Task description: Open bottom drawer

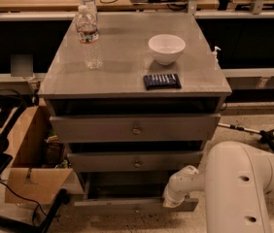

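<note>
Cabinet [127, 76]: grey, 3 stacked drawers, filling the middle of the view.
My arm [246, 188]: white and bulky, at 5 o'clock of the cabinet, reaching left.
Cardboard box [30, 178]: open, on the floor at 8 o'clock.
Top drawer [103, 128]: tallest front, round knob.
Middle drawer [103, 161]: just below it.
Bottom drawer [122, 205]: lowest, at 6 o'clock, front standing out ahead of the 2 above, its box showing behind.
My gripper [173, 200]: at the bottom drawer's front, right of centre; apart or together, I cannot tell.
Bottle [88, 38]: clear, upright on the cabinet top, 10 o'clock.
Bowl [166, 47]: white, 1 o'clock.
Packet [162, 81]: dark, flat, at 6 o'clock of the bowl.
</note>
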`<act>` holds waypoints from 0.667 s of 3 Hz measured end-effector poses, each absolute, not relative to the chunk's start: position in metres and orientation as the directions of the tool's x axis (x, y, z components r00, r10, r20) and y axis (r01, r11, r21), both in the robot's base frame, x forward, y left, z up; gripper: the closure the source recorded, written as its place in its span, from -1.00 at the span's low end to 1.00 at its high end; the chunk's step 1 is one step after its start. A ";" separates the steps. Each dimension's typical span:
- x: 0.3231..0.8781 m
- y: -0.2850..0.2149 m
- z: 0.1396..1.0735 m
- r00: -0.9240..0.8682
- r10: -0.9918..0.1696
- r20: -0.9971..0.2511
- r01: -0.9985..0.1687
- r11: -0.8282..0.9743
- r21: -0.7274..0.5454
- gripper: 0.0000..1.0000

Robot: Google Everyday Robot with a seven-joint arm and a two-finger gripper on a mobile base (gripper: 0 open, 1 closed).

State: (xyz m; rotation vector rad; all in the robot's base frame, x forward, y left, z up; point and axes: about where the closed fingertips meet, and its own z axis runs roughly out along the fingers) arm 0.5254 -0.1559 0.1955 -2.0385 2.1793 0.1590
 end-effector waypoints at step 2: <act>0.501 -0.157 0.199 -0.061 -0.980 -0.188 -0.998 0.056 0.030 1.00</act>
